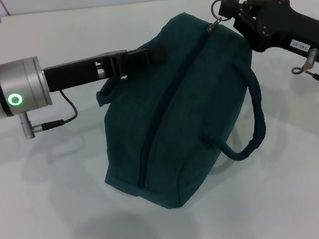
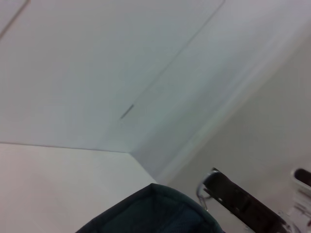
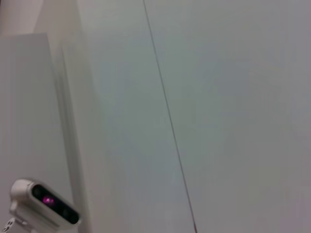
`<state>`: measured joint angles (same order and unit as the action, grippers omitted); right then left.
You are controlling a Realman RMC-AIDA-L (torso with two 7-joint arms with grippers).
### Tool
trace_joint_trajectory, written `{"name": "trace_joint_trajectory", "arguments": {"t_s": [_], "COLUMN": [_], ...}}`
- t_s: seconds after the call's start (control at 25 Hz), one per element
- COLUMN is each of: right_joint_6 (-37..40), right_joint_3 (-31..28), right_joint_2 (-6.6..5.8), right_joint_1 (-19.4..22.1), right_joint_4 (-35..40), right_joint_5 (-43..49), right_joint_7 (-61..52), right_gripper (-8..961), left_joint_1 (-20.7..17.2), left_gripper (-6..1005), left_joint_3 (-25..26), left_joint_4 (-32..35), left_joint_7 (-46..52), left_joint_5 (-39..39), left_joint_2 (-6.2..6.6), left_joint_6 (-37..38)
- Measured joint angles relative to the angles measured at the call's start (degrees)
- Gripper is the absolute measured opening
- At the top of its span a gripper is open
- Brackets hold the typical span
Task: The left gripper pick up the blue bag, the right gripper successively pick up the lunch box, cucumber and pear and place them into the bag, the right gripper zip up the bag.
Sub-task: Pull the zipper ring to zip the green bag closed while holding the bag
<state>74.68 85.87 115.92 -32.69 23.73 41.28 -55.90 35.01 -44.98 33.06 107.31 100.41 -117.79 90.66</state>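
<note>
Right gripper [image 1: 229, 9]: black two-fingered claw pinched on the metal ring pull [image 1: 217, 12] at the zipper's far end.
Left gripper [image 1: 150, 55]: clamped on the bag's top edge.
Bag: dark teal-blue fabric bag [image 1: 176, 111] on the white table [image 1: 54, 214].
Progress: zipper looks fully closed; likely only release remains.

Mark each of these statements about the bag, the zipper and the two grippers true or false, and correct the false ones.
1. The blue bag lies flat and open. False: it stands bulging, its zipper closed.
2. The right gripper is at the ring pull. True.
3. The left gripper reaches the bag's top from the robot's left. True.
4. The pear sits beside the bag. False: no pear is in view.
5. One loop handle hangs down the bag's side. True.
</note>
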Motion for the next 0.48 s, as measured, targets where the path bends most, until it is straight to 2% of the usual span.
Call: {"name": "trace_joint_trajectory", "arguments": {"t_s": [0.48], "right_joint_6": [-0.4], "right_joint_3": [-0.19], "right_joint_2": [-0.29], "right_joint_1": [0.0], "right_joint_4": [-1.0], "right_joint_5": [-2.09], "right_joint_7": [-0.05], "right_gripper": [6], "left_joint_1": [-0.37], "left_gripper": [54], "left_joint_3": [0.06], "left_joint_4": [-0.03], "left_joint_7": [-1.92], "left_joint_5": [-2.29], "left_joint_2": [-0.39], "left_joint_6": [3.35]}}
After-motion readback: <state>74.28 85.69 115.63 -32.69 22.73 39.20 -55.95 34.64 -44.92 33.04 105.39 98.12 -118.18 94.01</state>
